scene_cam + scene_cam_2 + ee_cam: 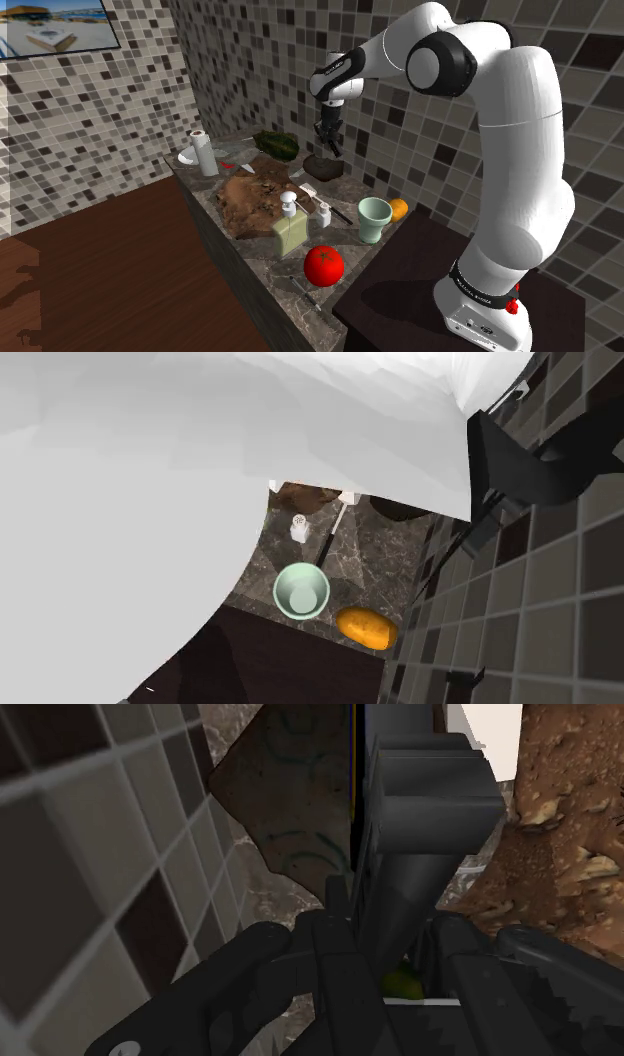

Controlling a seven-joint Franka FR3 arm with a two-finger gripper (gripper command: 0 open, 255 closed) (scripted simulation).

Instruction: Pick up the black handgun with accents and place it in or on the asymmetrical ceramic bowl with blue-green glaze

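Note:
My gripper [375, 979] is shut on the dark grey handgun [415, 824], whose blocky body runs straight out from between the fingers [225, 994]. In the shoulder view the gripper [327, 128] hangs at the back of the counter by the tiled wall, and the handgun [331, 145] points down just above the dark bowl [323, 166]. Past the gun in the wrist view lies the bowl [285, 804], a brownish angular shape with faint blue-green curved marks.
A brown rocky slab [255, 195] lies beside the bowl, with a green melon-like object [278, 143] and paper roll [205, 152] behind. Nearer the stand are a soap bottle [290, 228], red fruit [323, 265], pale green cup [301, 592], orange [367, 627] and shaker [299, 528].

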